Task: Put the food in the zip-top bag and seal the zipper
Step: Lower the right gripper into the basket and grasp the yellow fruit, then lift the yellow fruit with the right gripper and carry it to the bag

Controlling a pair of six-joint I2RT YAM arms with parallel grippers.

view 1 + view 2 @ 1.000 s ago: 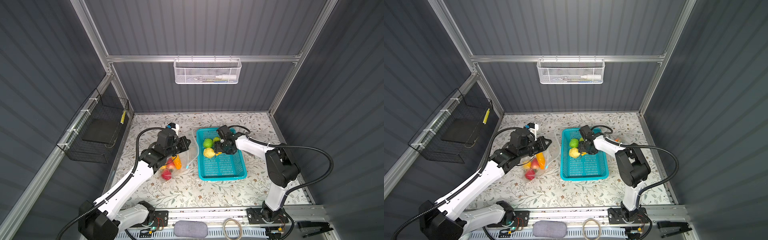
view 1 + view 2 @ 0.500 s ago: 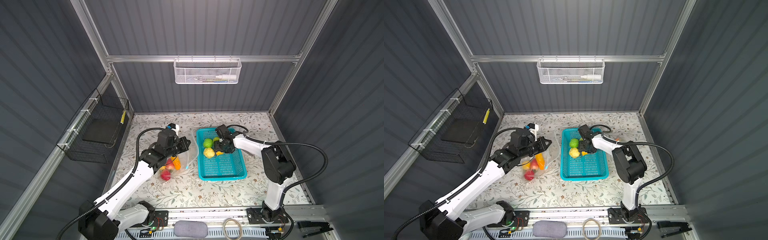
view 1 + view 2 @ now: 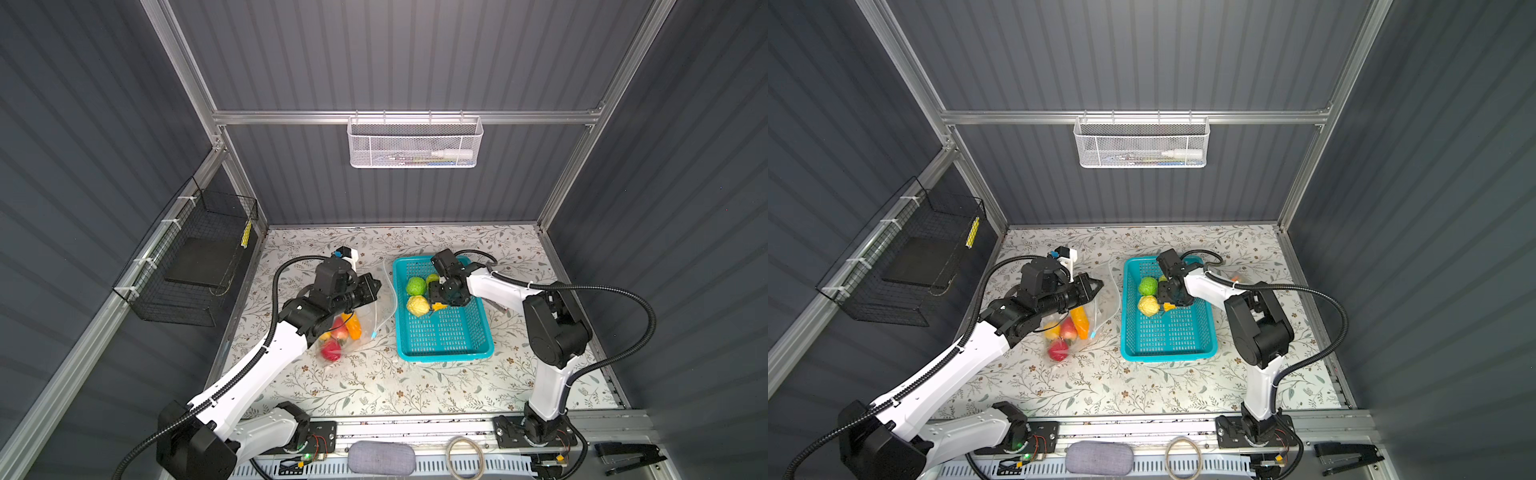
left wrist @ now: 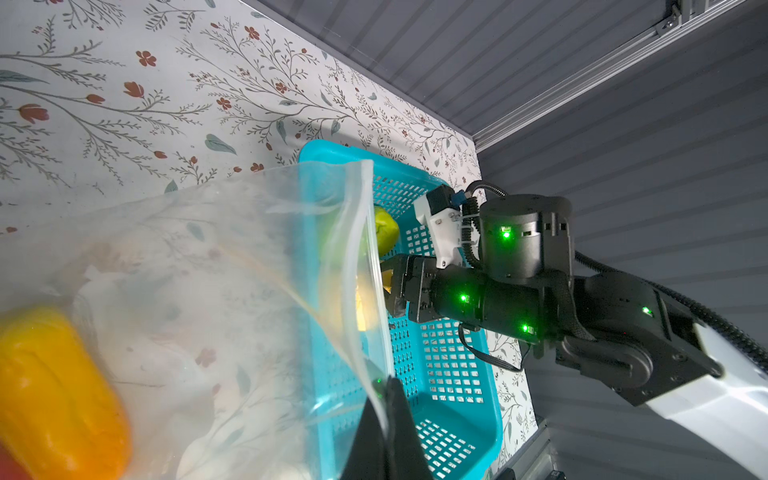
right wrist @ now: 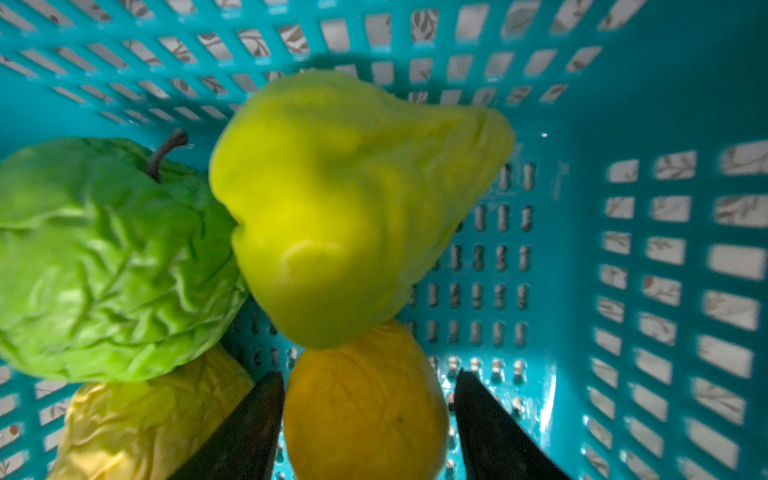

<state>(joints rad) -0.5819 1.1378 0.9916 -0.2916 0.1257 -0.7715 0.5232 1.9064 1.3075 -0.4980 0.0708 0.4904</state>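
Teal basket [image 3: 444, 345]: right of centre in both top views, on the worktop [image 3: 374, 386]. It holds four foods: a green cabbage [image 5: 104, 266], a yellow cabbage [image 5: 145, 424], a yellow-green pear shape [image 5: 345, 199] and an orange-yellow fruit [image 5: 365, 415].
Zip-top bag [image 3: 365, 316]: just left of the basket, mouth raised. An orange pepper [image 3: 353, 326], a red fruit [image 3: 330, 351] and a few more pieces are already inside (roughly half the job, I judge).
Zipper [image 4: 365, 249]: unsealed; its light-blue slider [image 3: 375, 334] sits near the strip's lower end.
Left fingers [image 4: 403, 449]: clenched on the bag's rim.
Right fingers [image 5: 241, 436]: astride the orange-yellow fruit; whether they press it I cannot tell.
To do: four transfers, then sealing.
Wrist views: show the pear shape whole and the straddle, both half hidden under the right arm from above.
Top views: show the bag's contents together.
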